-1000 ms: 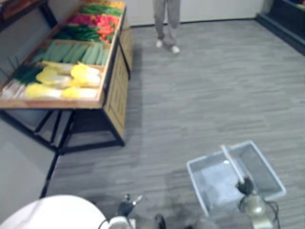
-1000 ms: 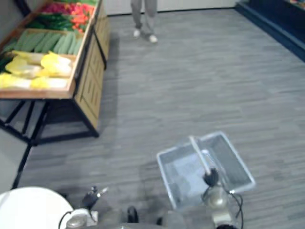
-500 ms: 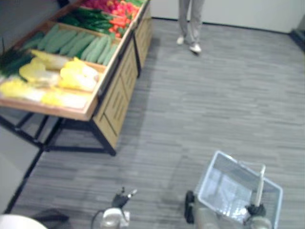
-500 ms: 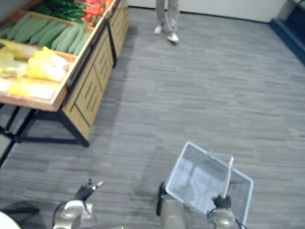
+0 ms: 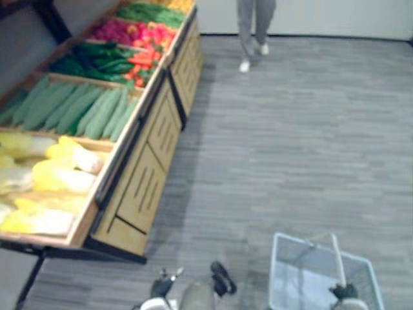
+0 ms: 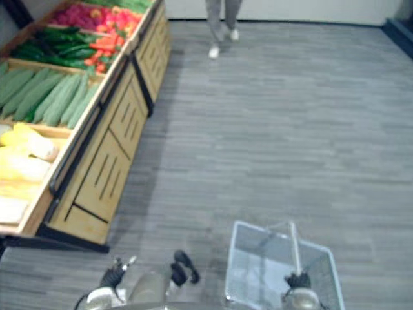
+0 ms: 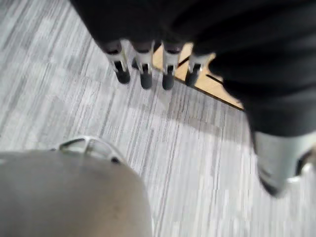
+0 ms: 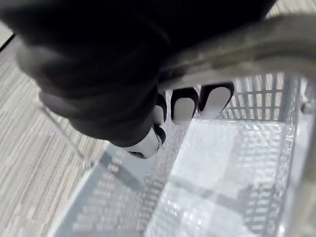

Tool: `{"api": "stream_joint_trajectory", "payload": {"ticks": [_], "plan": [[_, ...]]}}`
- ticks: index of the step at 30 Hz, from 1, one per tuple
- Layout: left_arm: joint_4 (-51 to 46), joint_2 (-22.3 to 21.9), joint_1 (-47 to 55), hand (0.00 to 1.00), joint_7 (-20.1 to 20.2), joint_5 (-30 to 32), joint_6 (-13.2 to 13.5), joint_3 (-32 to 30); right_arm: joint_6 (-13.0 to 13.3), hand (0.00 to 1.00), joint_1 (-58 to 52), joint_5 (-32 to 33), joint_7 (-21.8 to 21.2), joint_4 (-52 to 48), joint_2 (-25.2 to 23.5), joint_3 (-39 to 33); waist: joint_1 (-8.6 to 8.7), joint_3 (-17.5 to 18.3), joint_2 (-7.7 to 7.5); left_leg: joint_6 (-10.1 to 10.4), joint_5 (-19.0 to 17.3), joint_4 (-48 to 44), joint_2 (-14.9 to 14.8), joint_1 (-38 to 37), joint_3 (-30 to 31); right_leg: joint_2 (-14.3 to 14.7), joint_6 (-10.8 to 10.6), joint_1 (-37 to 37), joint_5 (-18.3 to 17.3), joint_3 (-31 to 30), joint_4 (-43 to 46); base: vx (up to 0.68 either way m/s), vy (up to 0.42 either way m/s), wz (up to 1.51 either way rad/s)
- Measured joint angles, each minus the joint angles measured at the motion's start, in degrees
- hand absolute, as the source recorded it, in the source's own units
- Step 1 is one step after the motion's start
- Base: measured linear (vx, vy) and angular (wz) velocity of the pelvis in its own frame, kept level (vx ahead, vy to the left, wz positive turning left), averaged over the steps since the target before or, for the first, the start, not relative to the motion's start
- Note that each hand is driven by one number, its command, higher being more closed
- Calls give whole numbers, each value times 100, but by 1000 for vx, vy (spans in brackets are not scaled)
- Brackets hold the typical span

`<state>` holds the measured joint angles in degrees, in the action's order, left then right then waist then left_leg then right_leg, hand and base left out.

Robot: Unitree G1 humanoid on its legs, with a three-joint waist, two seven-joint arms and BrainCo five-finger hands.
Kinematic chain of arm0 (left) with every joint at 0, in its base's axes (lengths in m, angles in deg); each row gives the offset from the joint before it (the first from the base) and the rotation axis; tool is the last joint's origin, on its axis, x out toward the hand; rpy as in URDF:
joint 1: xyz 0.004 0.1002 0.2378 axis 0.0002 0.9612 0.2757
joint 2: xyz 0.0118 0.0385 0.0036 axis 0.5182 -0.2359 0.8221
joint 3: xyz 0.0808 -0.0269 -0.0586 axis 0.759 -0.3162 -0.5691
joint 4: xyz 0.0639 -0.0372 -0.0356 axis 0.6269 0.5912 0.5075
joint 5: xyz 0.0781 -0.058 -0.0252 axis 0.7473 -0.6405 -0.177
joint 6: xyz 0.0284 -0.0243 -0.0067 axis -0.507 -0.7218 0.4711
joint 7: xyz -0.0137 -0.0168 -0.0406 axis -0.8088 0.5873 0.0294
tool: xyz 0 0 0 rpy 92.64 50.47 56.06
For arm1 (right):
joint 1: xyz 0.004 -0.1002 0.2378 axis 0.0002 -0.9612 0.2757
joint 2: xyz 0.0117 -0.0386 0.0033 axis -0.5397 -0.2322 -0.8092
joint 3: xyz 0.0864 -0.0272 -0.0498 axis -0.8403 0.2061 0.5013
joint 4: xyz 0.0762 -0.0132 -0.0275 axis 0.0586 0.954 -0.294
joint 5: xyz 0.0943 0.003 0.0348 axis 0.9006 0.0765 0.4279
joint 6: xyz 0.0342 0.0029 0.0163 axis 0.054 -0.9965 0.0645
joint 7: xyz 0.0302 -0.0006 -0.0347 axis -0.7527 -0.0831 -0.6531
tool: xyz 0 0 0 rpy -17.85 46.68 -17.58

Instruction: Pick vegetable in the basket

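A long wooden produce stand (image 5: 145, 181) runs along the robot's left side over a grey plank floor (image 5: 290, 142). The vegetables lie in its compartments: pale yellow cabbages (image 5: 61, 175) at the near end, then long light green cucumbers (image 5: 84, 110), then dark green vegetables (image 5: 103, 58) beside red and orange ones (image 5: 145, 58), with pink-red ones (image 5: 119, 29) toward the far end.

The right hand (image 5: 345, 292) carries a pale blue-grey plastic basket (image 6: 248, 278) above the floor, well apart from the stand. Its fingers (image 8: 185, 104) are curled round the pale handle (image 5: 337, 258).

The left hand (image 5: 162, 285) hangs low over the floor by the stand's near corner, its fingers (image 7: 144, 74) straight and holding nothing.

A person's legs (image 5: 253, 26) stand beyond the stand's far end.
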<state>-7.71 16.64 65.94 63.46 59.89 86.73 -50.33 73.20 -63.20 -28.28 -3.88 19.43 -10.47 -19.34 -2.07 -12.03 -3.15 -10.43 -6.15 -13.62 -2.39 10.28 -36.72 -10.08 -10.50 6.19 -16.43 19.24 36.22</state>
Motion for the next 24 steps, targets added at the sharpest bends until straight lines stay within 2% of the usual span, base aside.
{"api": "stream_joint_trajectory", "payload": {"ticks": [1,2,3,4,5,6,8,10,11,12,13,14,15,16,17,18,19,20,21,22,23,24], "plan": [[-2,26,-8,0,-7,0,-7,-22,11,100,4,0,7,27,5,-26,29,-31,-63,-26,-63,83,141,-98,182,-142,-40,-312,359,-175,821,549,157,152],[81,116,-17,0,-30,2,-68,-26,20,100,121,-1,21,121,16,-118,85,-94,-168,5,-164,145,352,-338,552,-302,-76,-792,372,-574,1933,569,89,170],[191,125,11,0,-56,-1,-114,-21,35,100,103,4,55,143,32,-195,114,-140,-142,74,-233,276,495,-721,946,-425,64,-981,293,-620,2289,581,43,175],[210,116,41,0,-66,-2,-156,-19,80,100,98,25,91,138,46,-195,126,-165,-96,105,-249,368,520,-947,1139,-462,148,-1014,245,-608,2225,572,-24,157],[194,117,88,0,-76,-10,-164,-12,126,100,100,57,121,138,75,-196,166,-198,-15,146,-263,495,517,-1245,1460,-455,252,-1053,180,-583,1928,546,-109,197],[175,77,90,0,-95,-14,-154,-7,206,100,97,102,135,153,113,-273,205,-177,160,255,-256,643,449,-1505,2156,-312,348,-1207,56,-723,926,623,-212,229],[94,71,32,0,-115,-14,-142,-13,271,100,90,103,126,206,124,-460,202,-147,247,418,-267,728,341,-1554,2798,-85,281,-1424,59,-1278,-277,474,-272,212],[90,174,-122,0,-145,-17,-144,-126,286,100,82,217,122,451,106,-709,165,-76,113,841,-411,701,321,-1531,3598,-120,-51,-1492,388,-2267,-2073,401,-391,209],[87,191,-81,0,-160,-15,-144,-174,286,100,83,249,114,541,84,-725,146,-49,58,963,-497,594,316,-1532,3717,-144,-101,-1487,488,-2372,-2238,392,-485,179],[29,245,42,0,-174,-17,-142,-347,283,100,69,279,86,659,0,-760,116,-1,-88,1178,-726,171,273,-1437,3746,-161,-90,-1415,916,-2342,-2138,313,-425,152],[27,265,11,0,-177,-16,-142,-411,271,100,62,286,74,705,-14,-807,186,-5,-90,1267,-811,-151,198,-1315,3744,-188,-163,-1331,1116,-2202,-1959,343,-490,208],[-87,112,-24,0,-172,-70,-135,-447,248,100,56,359,84,758,9,-918,213,0,26,1327,-793,-901,-76,-910,3468,-157,46,-1189,905,-1657,-1845,274,-427,190],[-204,-68,-58,0,-175,-201,-112,-497,254,100,80,478,80,700,79,-916,169,-28,242,1493,-685,-1561,-581,-552,2602,-57,156,-942,849,-1247,-1968,293,-479,165],[-189,-124,-58,0,-175,-252,-118,-516,262,100,83,492,67,650,109,-893,178,-43,327,1530,-646,-1745,-866,-481,2018,-5,205,-775,849,-1065,-2084,270,-447,118],[-173,-168,-20,0,-174,-296,-125,-515,260,100,84,498,59,609,127,-858,188,-38,357,1526,-649,-1708,-1210,-579,802,20,274,-464,848,-818,-2341,241,-395,103],[-182,-181,-21,0,-174,-369,-128,-505,265,100,84,498,48,603,129,-855,192,-30,342,1532,-644,-1378,-1269,-728,-46,4,312,-206,873,-585,-2585,182,-267,91],[-187,-182,-31,0,-173,-371,-124,-490,260,100,103,497,32,603,126,-871,195,-30,344,1525,-627,-1139,-1213,-772,-287,-2,325,-128,882,-480,-2668,127,-155,73],[-186,-186,-55,0,-173,-370,-120,-479,261,100,167,498,-18,604,124,-876,210,-20,366,1448,-476,-600,-1004,-761,-377,-2,327,-66,881,-298,-2764,124,-87,57],[-184,-205,-97,0,-174,-370,-119,-478,262,100,188,498,-36,612,117,-926,212,1,404,1242,-139,-52,-791,-770,-327,31,358,-59,852,-136,-2786,111,-56,54],[-184,-223,-115,0,-179,-371,-119,-480,257,100,185,498,-36,638,102,-964,215,14,431,1161,38,191,-679,-793,-287,58,367,-43,806,-55,-2767,113,-23,46],[-184,-239,-124,0,-181,-373,-123,-480,256,100,182,498,-40,691,34,-1110,232,10,431,1006,65,583,-511,-941,-164,52,338,-8,645,43,-2601,102,33,76],[-181,-261,-174,0,-190,-373,-145,-404,263,100,129,514,-38,724,-130,-1259,322,-6,329,1049,142,1159,-198,-1198,184,-210,300,-162,433,194,-1606,92,50,90]]}}
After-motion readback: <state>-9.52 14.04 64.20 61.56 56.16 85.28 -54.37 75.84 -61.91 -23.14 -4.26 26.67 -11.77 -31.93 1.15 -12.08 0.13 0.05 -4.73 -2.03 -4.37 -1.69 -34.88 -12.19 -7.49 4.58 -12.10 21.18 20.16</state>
